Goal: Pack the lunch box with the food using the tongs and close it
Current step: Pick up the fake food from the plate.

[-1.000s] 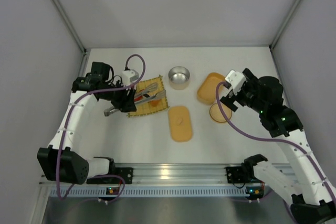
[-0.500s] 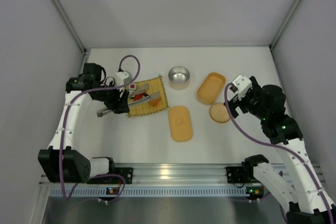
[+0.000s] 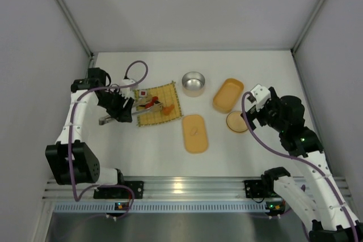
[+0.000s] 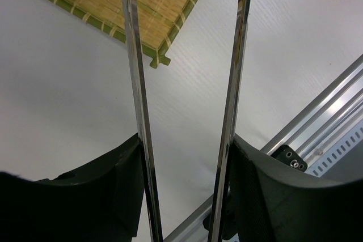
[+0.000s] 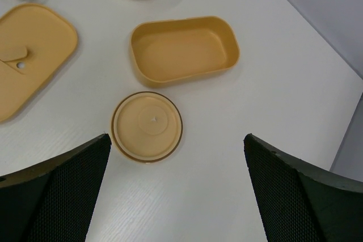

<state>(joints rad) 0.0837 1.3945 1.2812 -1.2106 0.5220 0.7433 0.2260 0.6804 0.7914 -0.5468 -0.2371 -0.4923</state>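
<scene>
My left gripper (image 3: 117,110) is shut on the tongs (image 3: 105,121), whose tips reach over the woven mat (image 3: 164,97). In the left wrist view the black fingers (image 4: 91,196) press the outer sides of the two silver tongs arms (image 4: 136,83), which stand apart with nothing between them. The food lies on the mat: a red piece (image 3: 152,101), an orange piece (image 3: 166,110) and a white square (image 3: 143,93). The lunch box (image 3: 228,94) (image 5: 184,49) stands open and empty, its flat lid (image 3: 194,133) apart from it. My right gripper (image 3: 250,111) (image 5: 176,143) is open, above the table near a round tan lid (image 5: 147,127).
A steel bowl (image 3: 193,82) stands behind the oblong lid, between mat and lunch box. The round tan lid (image 3: 237,122) lies just in front of the lunch box. Grey walls close the table on three sides; an aluminium rail (image 3: 187,185) runs along the near edge.
My left arm has drawn back to the left with the tongs, so they reach less far over the mat. My right arm has pulled back from the lunch box toward the near right.
</scene>
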